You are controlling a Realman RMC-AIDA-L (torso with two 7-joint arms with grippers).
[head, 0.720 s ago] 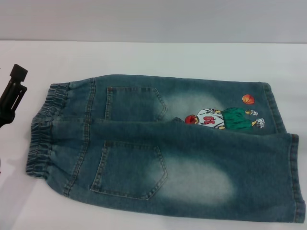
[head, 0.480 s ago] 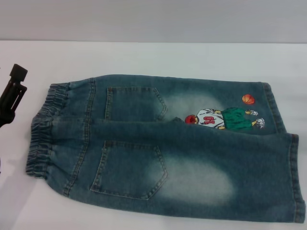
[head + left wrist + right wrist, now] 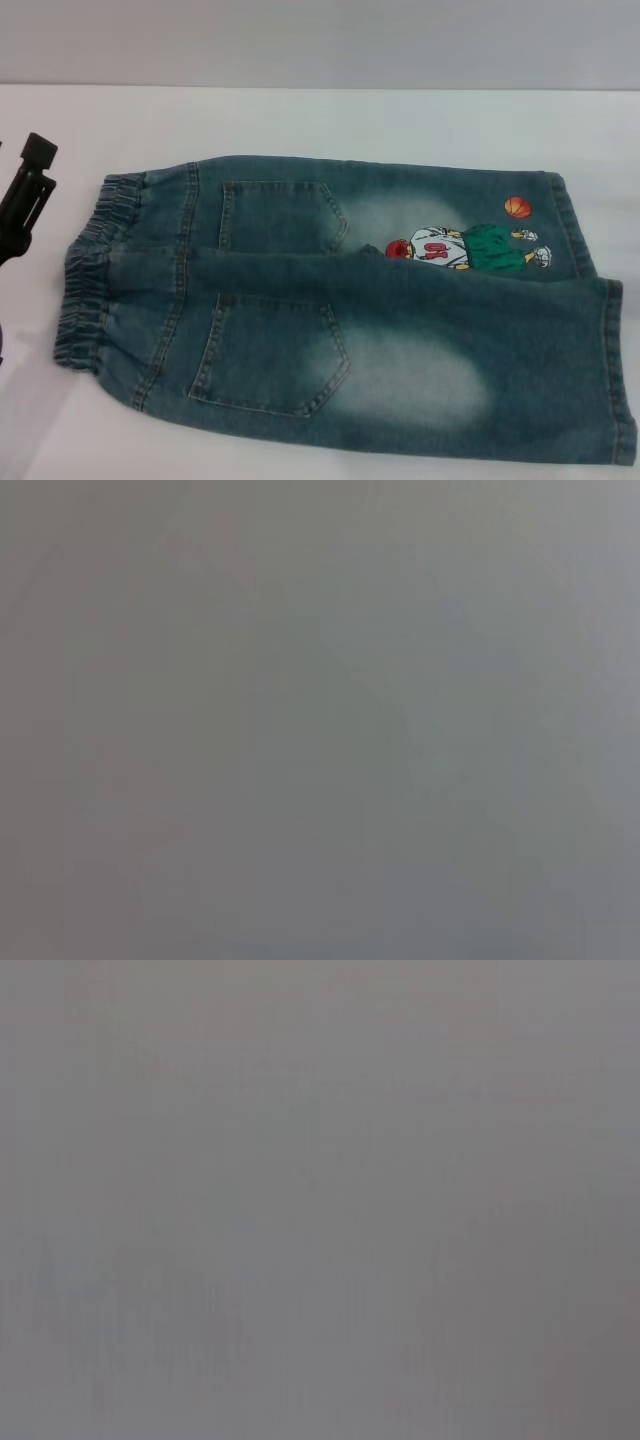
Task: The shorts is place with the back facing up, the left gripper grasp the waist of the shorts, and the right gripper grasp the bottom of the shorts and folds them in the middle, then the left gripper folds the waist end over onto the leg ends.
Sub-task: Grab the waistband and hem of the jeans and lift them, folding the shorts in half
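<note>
The shorts (image 3: 350,310) lie flat, waist (image 3: 92,270) just right of the left gripper (image 3: 28,195), whose finger state I cannot tell.

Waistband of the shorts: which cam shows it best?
Head view. The ruffled waist is fully visible at the shorts' left end, with the left claw off beside it. Both wrist views show only blank grey, no waistband.

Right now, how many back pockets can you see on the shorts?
2. One pocket sits on the farther leg, beside the waist; the other pocket is on the nearer leg. The farther one is partly hidden.
</note>
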